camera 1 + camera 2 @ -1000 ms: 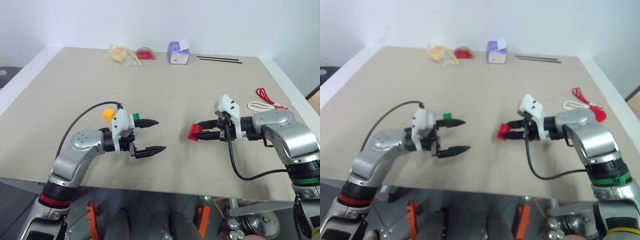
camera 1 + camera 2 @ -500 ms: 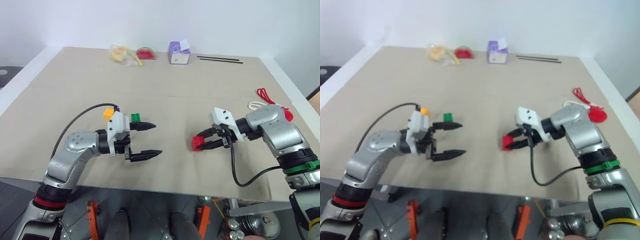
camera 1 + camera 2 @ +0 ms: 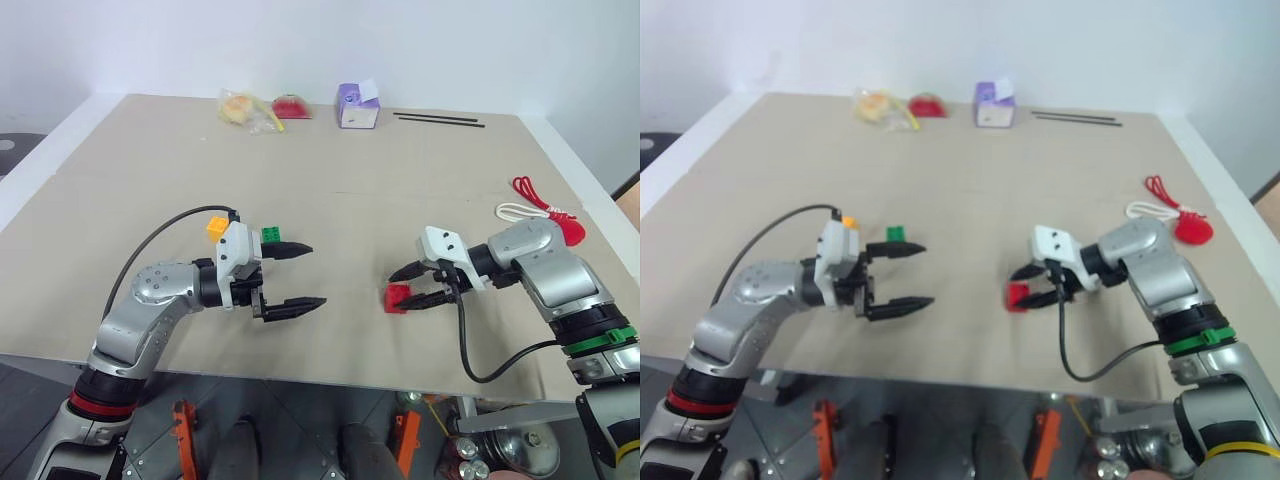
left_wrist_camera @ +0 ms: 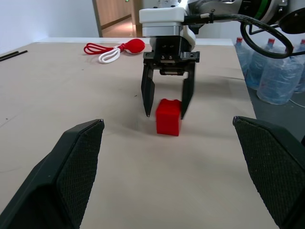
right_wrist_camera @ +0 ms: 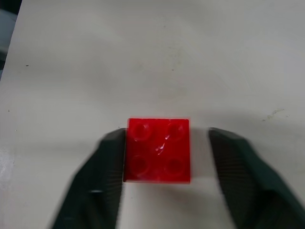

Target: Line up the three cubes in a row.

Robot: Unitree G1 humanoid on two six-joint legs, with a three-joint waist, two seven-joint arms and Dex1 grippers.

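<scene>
Setting the red cube down, two still to join

Spreading across every view is the table (image 3: 330, 150), a matte beige sheet with faint scuffs. Both metal arms reach over it. The left gripper (image 3: 300, 276) hangs level above the near side, its two black fingers spread wide and empty. The right gripper (image 3: 418, 285) angles down at the red cube (image 3: 397, 298), which rests flat on the table; its fingers stand parted on either side, one close against the cube's face, the other with a clear gap, so nothing is gripped.

My reading: the red cube is being placed, well apart from the other two. The green cube (image 3: 271, 236) and orange-yellow cube (image 3: 216, 227) sit just beyond the left gripper, near each other. Next, the right gripper should lift clear without nudging the red cube, and the others must be brought level with it, or it to them.

All three are small glossy hard-plastic bricks with round studs on top; square edges should grip cleanly but slide easily on the smooth surface.
</scene>
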